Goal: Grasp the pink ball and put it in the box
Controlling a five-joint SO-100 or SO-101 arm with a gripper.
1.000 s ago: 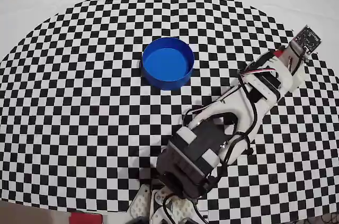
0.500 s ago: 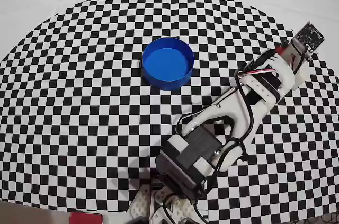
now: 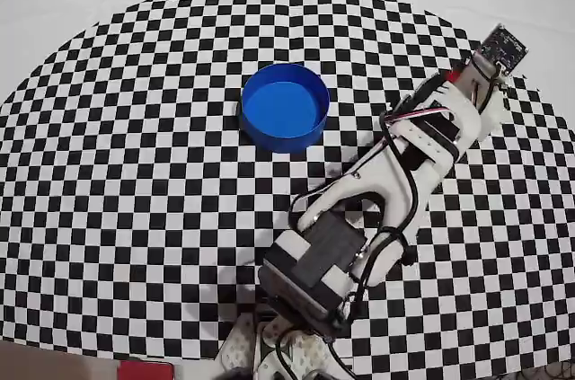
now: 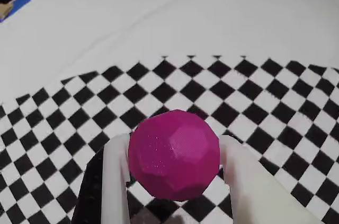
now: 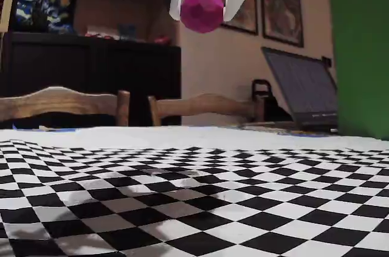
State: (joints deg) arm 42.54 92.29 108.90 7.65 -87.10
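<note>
Arm swung slightly left since before, pink ball (image 4: 174, 153) clenched between the pincer (image 4: 172, 171) fingers, high above the checkered cloth (image 5: 182, 208).

Ball (image 4: 174, 154): magenta-pink, faceted rather than smooth, matte with faint sparkle; held between two white fingers (image 4: 116, 176), one on each side; in the fixed view it hangs high above the checkered surface, clear of it. Box (image 3: 284, 107): round bright blue tub, low upright walls, flat bottom, upright on the checkered cloth; interior bare.
</note>
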